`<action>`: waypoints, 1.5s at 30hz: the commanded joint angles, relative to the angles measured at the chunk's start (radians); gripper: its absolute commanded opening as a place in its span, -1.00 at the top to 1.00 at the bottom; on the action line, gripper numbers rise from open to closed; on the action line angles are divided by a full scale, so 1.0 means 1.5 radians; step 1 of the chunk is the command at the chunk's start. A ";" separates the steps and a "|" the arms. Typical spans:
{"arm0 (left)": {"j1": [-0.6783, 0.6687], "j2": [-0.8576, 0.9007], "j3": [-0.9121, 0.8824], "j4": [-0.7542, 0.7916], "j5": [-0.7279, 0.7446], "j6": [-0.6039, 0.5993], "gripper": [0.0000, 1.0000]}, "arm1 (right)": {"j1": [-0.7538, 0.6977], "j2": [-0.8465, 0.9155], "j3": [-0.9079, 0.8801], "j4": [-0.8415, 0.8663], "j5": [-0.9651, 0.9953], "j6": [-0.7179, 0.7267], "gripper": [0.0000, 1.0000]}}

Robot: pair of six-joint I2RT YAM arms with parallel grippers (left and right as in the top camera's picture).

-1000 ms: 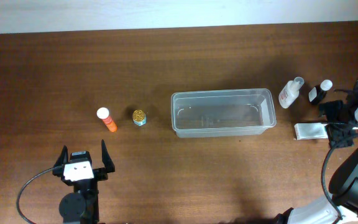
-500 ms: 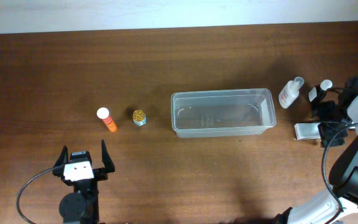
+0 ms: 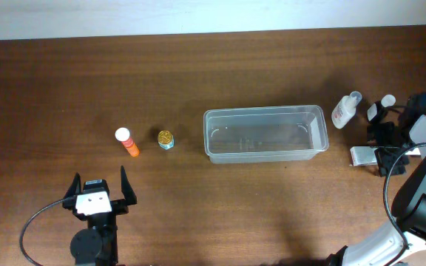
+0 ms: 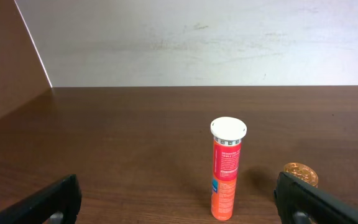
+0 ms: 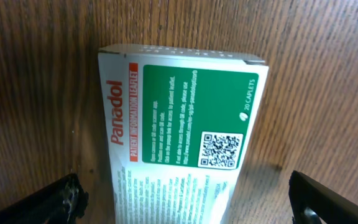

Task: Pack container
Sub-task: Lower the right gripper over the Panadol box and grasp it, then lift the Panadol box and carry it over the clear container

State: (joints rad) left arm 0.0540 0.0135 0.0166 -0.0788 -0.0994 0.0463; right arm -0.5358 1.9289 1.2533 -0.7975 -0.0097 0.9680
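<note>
Two pincers, both spread wide. Left pincer [image 3: 97, 193] sits at the near left of the desk [image 3: 198, 74], fingers apart with nothing between them, well short of the items ahead of it. Far side of it: orange tube [image 3: 127, 142] with a white cap, standing upright per the left wrist view. Small gold-lidded jar [image 3: 166, 139] is just right of the tube, not touching. Container [image 3: 265, 134] is right of centre, long side running left-right, well apart from the jar on its left. Past its right end, toward the far side: white bottle [image 3: 345, 111] near the container's corner, then dark bottle [image 3: 379, 109] with a white cap further right. Panadol box [image 3: 362, 156], green and white with a red strip, lies flat on the desk, near side of the two bottles and right of the container. Right pincer [image 3: 383, 146] is over the box's middle. The wrist view shows one finger on each side of the box, gap visible on both sides, not pinching it.
</note>
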 commanded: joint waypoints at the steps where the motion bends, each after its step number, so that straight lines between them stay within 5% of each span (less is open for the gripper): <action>1: 0.005 -0.006 -0.005 0.002 0.011 0.010 -0.99 | 0.005 0.008 -0.009 0.004 -0.004 0.007 -0.97; 21: 0.005 -0.006 -0.005 0.002 0.011 0.010 -0.99 | 0.005 0.033 -0.012 0.009 -0.006 0.006 -0.98; 29: 0.005 -0.006 -0.005 0.002 0.011 0.010 -0.99 | 0.002 0.033 -0.012 -0.002 -0.020 -0.007 -0.46; 34: 0.005 -0.006 -0.005 0.002 0.011 0.010 -0.99 | -0.007 0.033 -0.012 -0.015 -0.031 -0.009 0.04; 45: 0.005 -0.006 -0.005 0.002 0.011 0.010 -0.99 | -0.011 0.024 -0.011 -0.035 -0.021 -0.031 0.17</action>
State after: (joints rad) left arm 0.0540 0.0135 0.0166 -0.0788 -0.0994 0.0463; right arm -0.5472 1.9572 1.2526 -0.8375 -0.0410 0.9443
